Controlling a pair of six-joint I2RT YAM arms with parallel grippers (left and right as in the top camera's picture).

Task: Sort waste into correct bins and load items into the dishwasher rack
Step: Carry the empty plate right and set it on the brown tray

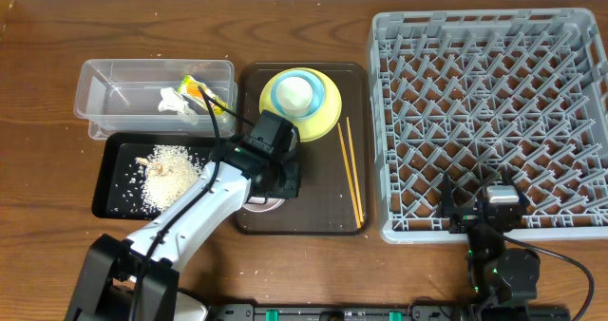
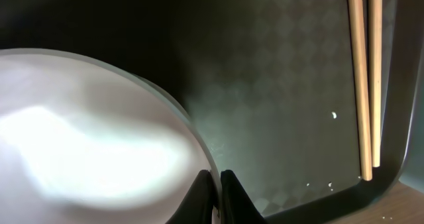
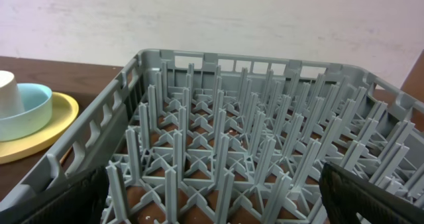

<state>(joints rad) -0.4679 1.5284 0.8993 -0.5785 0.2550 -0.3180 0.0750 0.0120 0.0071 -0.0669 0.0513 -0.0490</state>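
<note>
Two bins stand at the left of the bench (image 1: pixel 285 27).

1. Clear tub (image 1: pixel 95 103), rear left: holds the crumpled white napkin (image 1: pixel 174 101) and the yellow-green-orange wrapper (image 1: pixel 199 88).
2. Black tray (image 1: pixel 114 202), just in front of the tub: carries a heap of white rice (image 1: pixel 171 174), with stray grains scattered around it.
3. Brown serving tray (image 1: pixel 323 188), right of both bins.
   - Near-left corner: the white bowl (image 2: pixel 86 138), mostly hidden from above by the left arm.
   - The left fingers (image 2: pixel 226 189) are pinched tight together on the bowl's rim.
   - Far end: the yellow plate (image 1: pixel 323 122), the light blue bowl (image 3: pixel 30 111) on it, and the small white cup (image 1: pixel 294 93) inside that bowl.
   - Right side: the pair of chopsticks (image 1: pixel 353 179), lying side by side lengthwise near the tray's right rim.
   - A few rice grains lie on the tray floor near the chopsticks' near ends.
4. Grey dishwasher rack (image 1: pixel 494 112), far right: lattice base and upright pegs, nothing on them.
5. Right fingers (image 3: pixel 371 194), at the rack's near edge: spread fully apart, holding nothing and pointing across the pegs.
</note>
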